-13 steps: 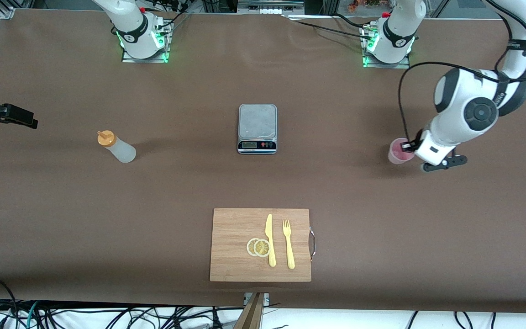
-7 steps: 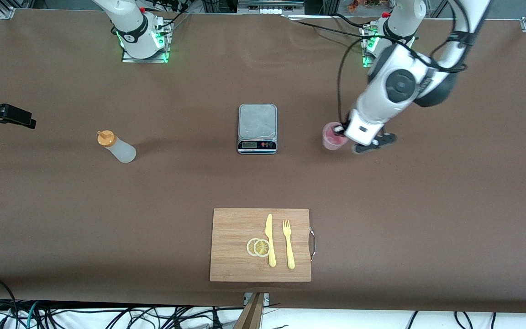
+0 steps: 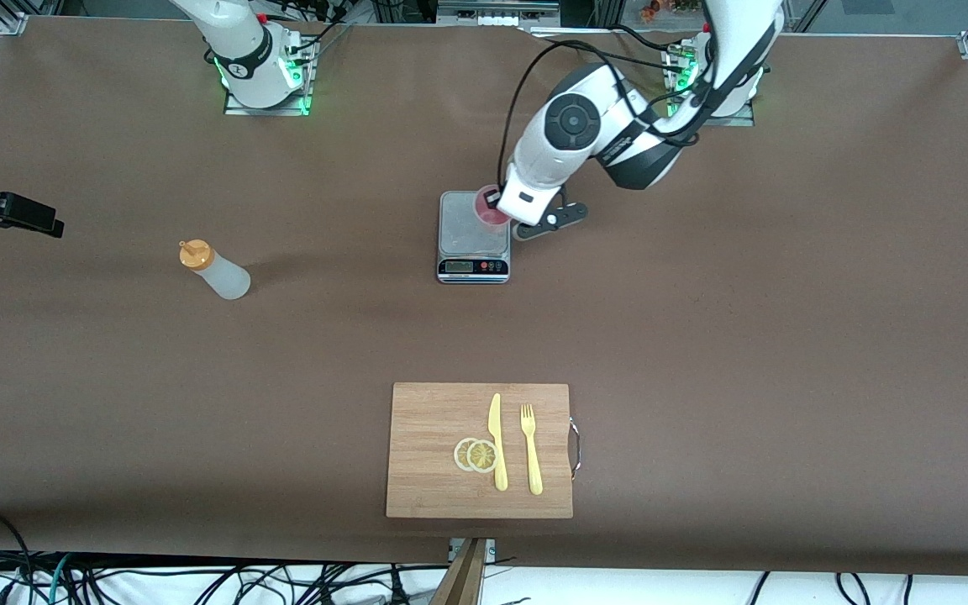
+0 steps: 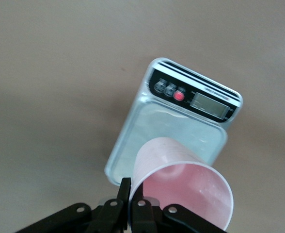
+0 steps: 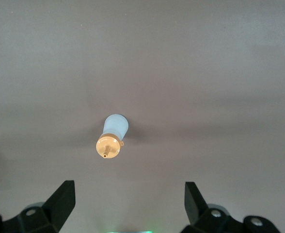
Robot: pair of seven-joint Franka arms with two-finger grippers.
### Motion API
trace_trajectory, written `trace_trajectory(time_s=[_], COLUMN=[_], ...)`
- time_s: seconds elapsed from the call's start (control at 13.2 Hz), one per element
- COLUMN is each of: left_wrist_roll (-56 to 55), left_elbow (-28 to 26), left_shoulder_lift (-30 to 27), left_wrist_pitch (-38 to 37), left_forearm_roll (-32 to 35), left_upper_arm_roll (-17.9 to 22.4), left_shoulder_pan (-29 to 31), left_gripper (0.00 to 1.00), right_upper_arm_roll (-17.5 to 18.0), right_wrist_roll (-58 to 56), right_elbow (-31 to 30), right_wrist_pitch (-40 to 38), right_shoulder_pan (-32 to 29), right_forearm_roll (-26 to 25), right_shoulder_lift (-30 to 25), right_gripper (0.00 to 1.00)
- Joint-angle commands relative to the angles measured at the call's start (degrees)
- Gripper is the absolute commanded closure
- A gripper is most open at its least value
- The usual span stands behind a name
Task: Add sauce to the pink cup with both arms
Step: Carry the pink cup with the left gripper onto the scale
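Pink cup held aloft over the kitchen scale, at the corner of its platform farthest from the display; left hand pinches the cup by the rim wall, fingers closed on it, cup upright as far as can be judged; not yet set down.

Risk one: a rim pinch on thin plastic is a weak hold; the cup could swing or slip on release, and a set-down so near the platform's edge could leave it half off and tipping.

Risk two: sauce bottle stands upright on bare counter well toward the right arm's end; right hand hangs high above it, fingers spread wide and empty; a descent off-centre could knock the narrow bottle over.

Room: the counter around the scale is open on all sides; the cutting board with lemon slices, knife and fork lies near the counter's front edge, well apart from both hands; the bottle's path to the scale is unobstructed.
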Motion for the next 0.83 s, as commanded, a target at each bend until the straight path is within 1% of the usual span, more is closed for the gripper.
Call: trace_trajectory(time_s=[0.0, 0.15, 0.53, 0.61, 0.76], left_wrist_roll=[-5.43, -8.77, -9.14, -9.14, -9.23], left_elbow=[2.87, 2.79, 2.88, 2.96, 2.88], left_shoulder_lift=[4.88, 6.11, 6.47, 7.08, 7.7], left_wrist_pitch=[2.08, 3.39, 3.57, 3.66, 4.62], left_forearm_roll=[4.7, 8.4, 9.21, 9.21, 10.43], left_upper_arm_roll=[0.92, 1.1, 1.27, 1.62, 1.71], left_shoulder_pan=[-3.58, -4.65, -4.56, -4.65, -5.08], left_gripper=[1.0, 1.0, 1.0, 1.0, 0.81], right_upper_arm_roll=[0.17, 0.17, 0.35, 0.35, 0.44], right_wrist_roll=[-0.4, -0.4, -0.4, -0.4, -0.31], right_elbow=[1.39, 1.3, 0.86, 0.68, 0.68], right_wrist_pitch=[-0.58, -0.84, -0.67, -0.93, -0.93], right_shoulder_pan=[-0.43, -0.51, -0.6, -0.34, -0.25], right_forearm_roll=[-0.09, -0.09, 0.09, 0.0, 0.0], right_shoulder_lift=[0.51, 0.51, 0.6, 1.73, 2.79], right_gripper=[0.0, 0.0, 0.0, 0.0, 0.0])
